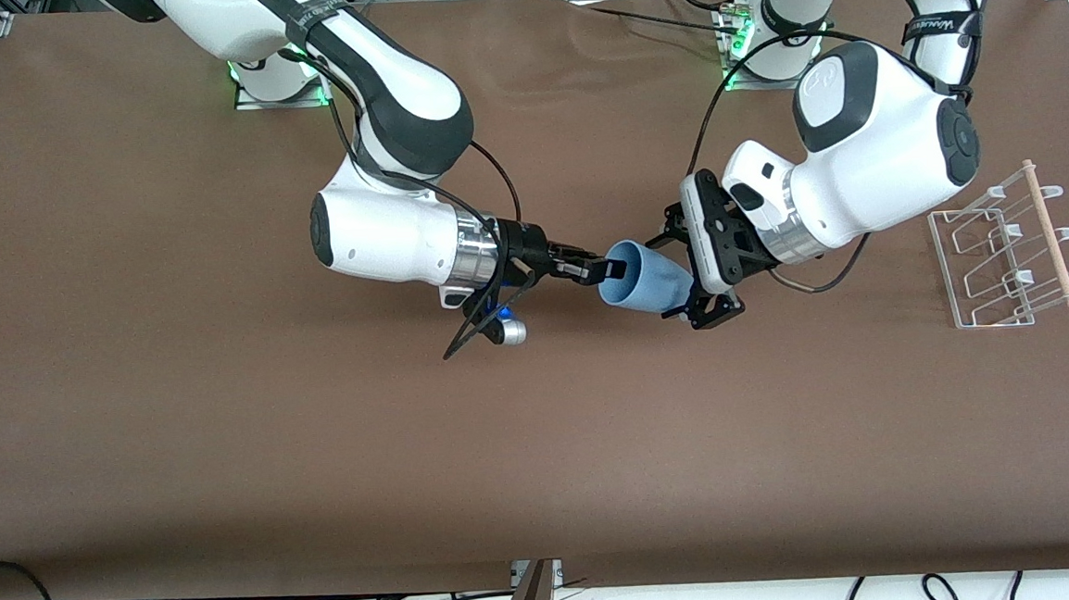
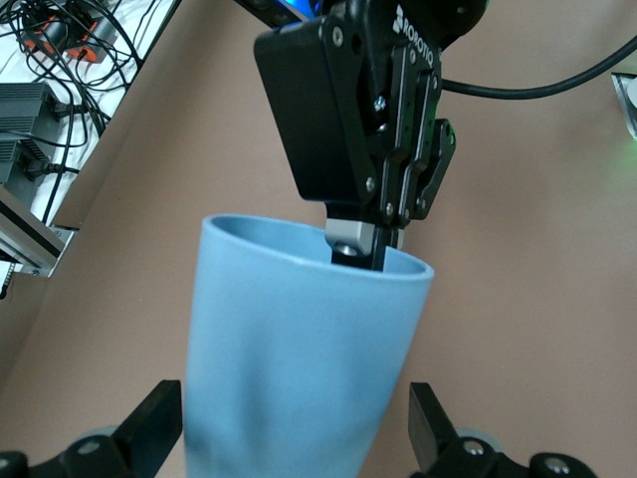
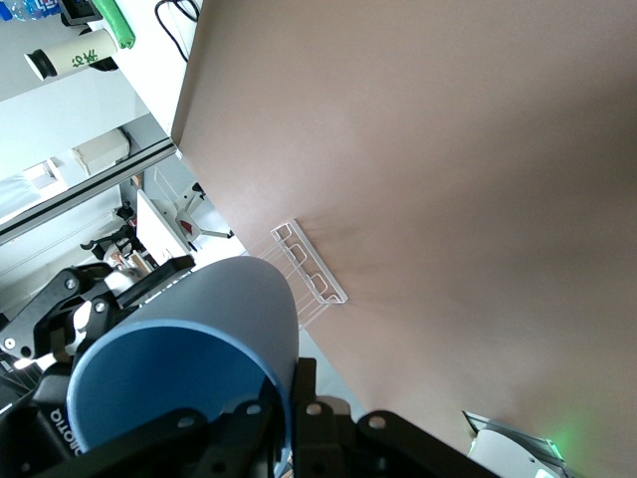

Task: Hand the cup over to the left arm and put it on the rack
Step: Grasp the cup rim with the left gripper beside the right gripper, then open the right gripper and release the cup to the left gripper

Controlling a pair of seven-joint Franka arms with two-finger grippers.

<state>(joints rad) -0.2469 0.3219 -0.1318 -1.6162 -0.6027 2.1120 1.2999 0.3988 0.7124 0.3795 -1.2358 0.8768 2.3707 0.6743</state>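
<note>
The light-blue cup (image 1: pixel 649 279) hangs on its side above the middle of the table, its mouth toward the right arm. My right gripper (image 1: pixel 609 270) is shut on the cup's rim, one finger inside the mouth and one outside (image 3: pixel 294 383). My left gripper (image 1: pixel 672 275) is open and straddles the cup's closed end. In the left wrist view the cup (image 2: pixel 299 349) fills the space between its black fingers (image 2: pixel 154 423), with a gap showing at one side. The right gripper (image 2: pixel 363 249) pinches the rim at the cup's other end. The rack (image 1: pixel 1005 248) stands at the left arm's end of the table.
The rack's wooden dowel (image 1: pixel 1050 231) lies across its looped prongs. The rack (image 3: pixel 309 269) also shows in the right wrist view, with the left gripper's linkage (image 3: pixel 70 309) past the cup. Brown table surface (image 1: pixel 544 448) spreads around both arms.
</note>
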